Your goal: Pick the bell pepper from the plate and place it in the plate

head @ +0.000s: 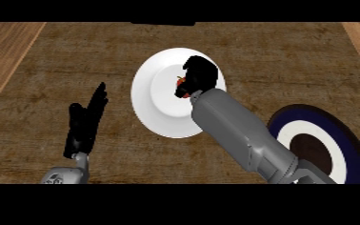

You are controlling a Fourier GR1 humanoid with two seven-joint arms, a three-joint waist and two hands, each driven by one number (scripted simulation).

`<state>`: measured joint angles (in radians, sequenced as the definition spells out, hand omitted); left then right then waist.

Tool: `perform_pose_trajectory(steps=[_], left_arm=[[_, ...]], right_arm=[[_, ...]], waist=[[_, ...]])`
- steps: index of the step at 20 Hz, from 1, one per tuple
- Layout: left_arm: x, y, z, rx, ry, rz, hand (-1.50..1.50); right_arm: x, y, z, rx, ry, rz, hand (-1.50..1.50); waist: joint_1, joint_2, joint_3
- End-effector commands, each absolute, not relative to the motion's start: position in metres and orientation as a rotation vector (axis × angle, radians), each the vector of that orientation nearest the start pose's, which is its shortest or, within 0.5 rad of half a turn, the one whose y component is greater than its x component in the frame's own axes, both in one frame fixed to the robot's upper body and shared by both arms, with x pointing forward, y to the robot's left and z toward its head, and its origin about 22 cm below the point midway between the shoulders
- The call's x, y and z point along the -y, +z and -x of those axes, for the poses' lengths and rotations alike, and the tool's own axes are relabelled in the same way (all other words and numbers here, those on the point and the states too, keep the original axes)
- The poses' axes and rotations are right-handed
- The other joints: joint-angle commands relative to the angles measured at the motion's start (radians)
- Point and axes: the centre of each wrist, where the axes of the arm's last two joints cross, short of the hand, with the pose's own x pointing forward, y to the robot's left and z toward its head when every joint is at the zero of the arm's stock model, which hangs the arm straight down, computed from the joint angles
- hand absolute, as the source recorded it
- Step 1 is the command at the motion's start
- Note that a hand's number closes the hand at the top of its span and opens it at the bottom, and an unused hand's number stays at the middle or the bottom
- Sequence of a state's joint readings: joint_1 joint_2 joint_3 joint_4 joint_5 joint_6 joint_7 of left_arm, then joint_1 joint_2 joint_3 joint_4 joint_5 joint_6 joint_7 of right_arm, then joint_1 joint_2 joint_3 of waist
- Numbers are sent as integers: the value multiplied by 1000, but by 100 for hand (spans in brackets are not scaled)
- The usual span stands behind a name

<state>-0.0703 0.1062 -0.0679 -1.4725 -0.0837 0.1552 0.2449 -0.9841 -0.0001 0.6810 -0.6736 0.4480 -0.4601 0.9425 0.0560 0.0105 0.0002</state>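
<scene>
one pepper, mostly hidden under the right hand

one small patch of red pepper shows on the white plate, a little toward three o'clock of the plate's middle. the rest of it is covered. the right hand lies over it, fingers curled down around the red patch, so the hand appears closed on the pepper; whether the pepper is lifted off the plate or resting on it cannot be told. the grey forearm runs from that hand toward five o'clock and leaves at the lower edge.

the white plate sits near the middle of the counter. at four o'clock from it, apart from it, lies a second plate, dark blue at the rim, with a white ring and a dark centre, partly crossed by the forearm.

at nine o'clock of the white plate, apart from it, the left hand rests open over the counter, fingers straight and pointing to twelve o'clock, holding nothing.
</scene>
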Motion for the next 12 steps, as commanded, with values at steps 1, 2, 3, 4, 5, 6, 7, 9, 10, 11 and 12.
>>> perform_pose_trajectory(steps=[1,2,3,4,5,6,7,9,10,11,12], left_arm=[[-227,3,-264,1294,-59,-222,0],[-251,2,-260,1295,-58,-205,0],[-247,-2,-258,1303,-71,-225,0],[-235,-2,-258,1300,-47,-216,0],[-241,-2,-267,1301,-51,-226,0],[-242,-6,-258,1293,-76,-225,0],[-249,-6,-257,1282,-51,-240,0],[-256,-4,-259,1284,-46,-227,0],[-258,-10,-257,1298,-32,-247,0],[-258,-7,-254,1294,-39,-241,0],[-255,-9,-258,1271,-32,-239,0]], right_arm=[[22,43,-370,1161,724,800,-150],[21,45,-367,1237,685,778,-150],[22,49,-371,1302,622,770,-150],[11,66,-362,1375,593,716,-150],[8,82,-366,1461,470,684,-150],[16,61,-358,1493,386,690,-150],[15,79,-361,1552,291,638,-150],[24,79,-359,1586,175,584,-150],[22,85,-355,1607,163,550,-150],[31,68,-347,1609,99,539,-150],[31,76,-347,1612,94,495,-150]], waist=[[-16,-1,0],[-20,-3,0],[-15,-1,1],[-33,-8,1],[-23,-1,1],[-17,-1,2],[-30,-5,3],[-44,-5,2],[-48,-8,1],[-44,-7,2],[-47,-7,1]])
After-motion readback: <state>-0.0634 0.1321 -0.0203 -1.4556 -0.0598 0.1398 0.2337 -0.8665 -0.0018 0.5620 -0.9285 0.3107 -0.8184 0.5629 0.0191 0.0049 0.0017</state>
